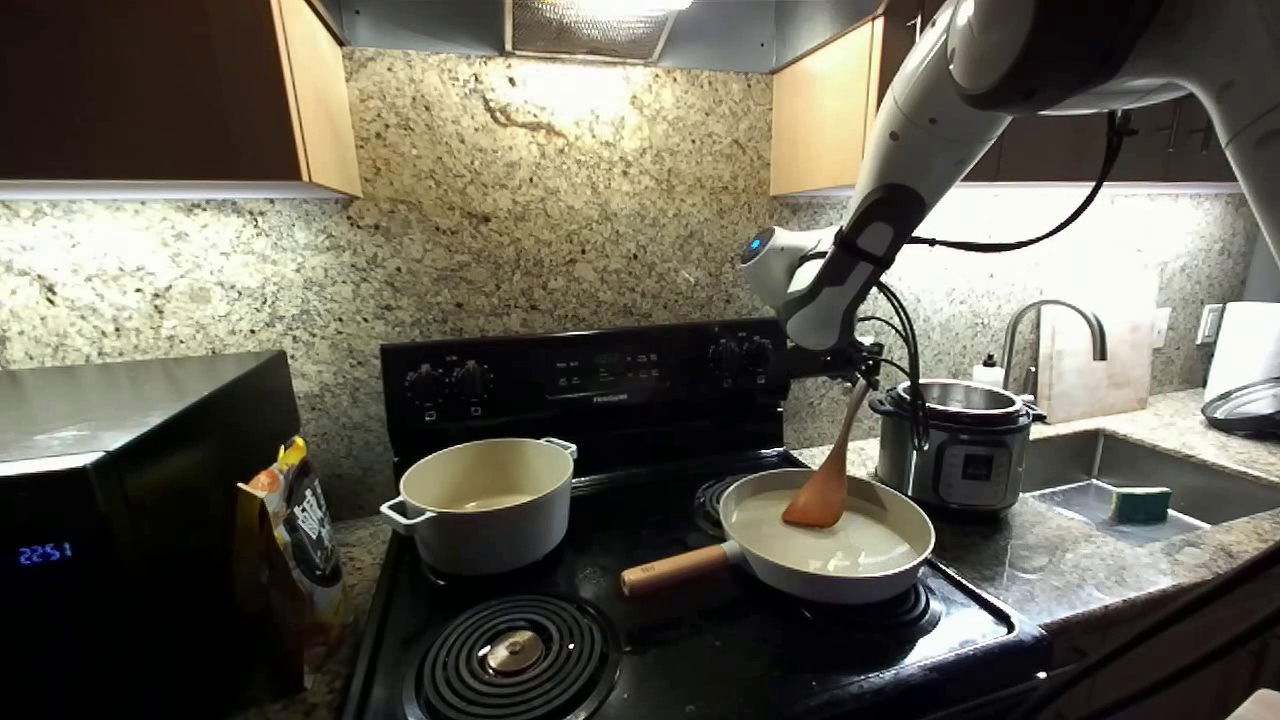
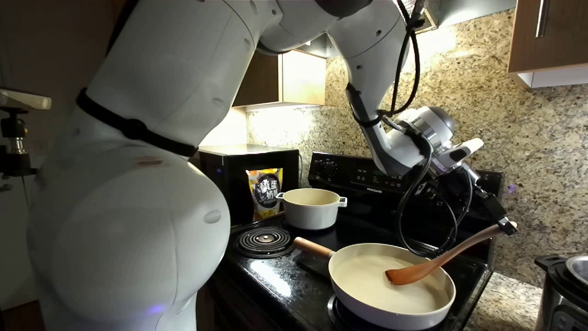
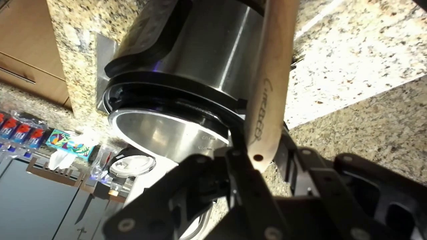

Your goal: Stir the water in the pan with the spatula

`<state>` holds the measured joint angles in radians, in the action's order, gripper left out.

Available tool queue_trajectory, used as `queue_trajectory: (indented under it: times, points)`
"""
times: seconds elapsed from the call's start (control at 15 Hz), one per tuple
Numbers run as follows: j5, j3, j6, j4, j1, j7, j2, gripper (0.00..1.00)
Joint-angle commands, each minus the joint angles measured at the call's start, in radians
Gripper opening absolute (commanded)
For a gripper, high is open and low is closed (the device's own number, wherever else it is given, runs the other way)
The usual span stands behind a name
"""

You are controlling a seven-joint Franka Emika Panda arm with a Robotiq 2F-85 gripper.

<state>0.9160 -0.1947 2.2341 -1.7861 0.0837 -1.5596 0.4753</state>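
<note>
The cream-white pan [image 1: 843, 583] sits on the front right burner, and its wooden handle points left; it also shows in an exterior view [image 2: 399, 318]. The pale water [image 1: 880, 545] inside is barely distinguishable from the pan; it also shows in an exterior view [image 2: 363, 282]. The orange-brown wooden spatula [image 1: 828, 490] leans with its blade down in the pan; whether it touches the floor is unclear. My gripper [image 1: 866, 374] is shut on the top end of the spatula handle [image 3: 272, 86], above the pan's far right side. In the wrist view the fingers [image 3: 263, 143] flank the handle; the blade is out of view.
A cream pot [image 1: 490, 535] stands on the back left burner. A steel electric cooker [image 1: 955, 455] stands on the counter close right of the pan. A bare front left burner [image 1: 513, 652], a snack bag [image 1: 310, 540], a microwave [image 1: 150, 560] and a sink [image 1: 1190, 480] surround these.
</note>
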Motion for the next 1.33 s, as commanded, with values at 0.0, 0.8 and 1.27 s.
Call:
queue_trajectory:
  times: [0.0,0.8,1.27]
  points:
    - [0.019,-0.002,0.019,-0.011,-0.006,0.042,-0.009,0.07]
    - [-0.033,0.039,0.095,-0.134,-0.024,0.071,-0.026,0.07]
    - [-0.029,0.016,0.117,-0.226,-0.019,0.036,-0.074,0.07]
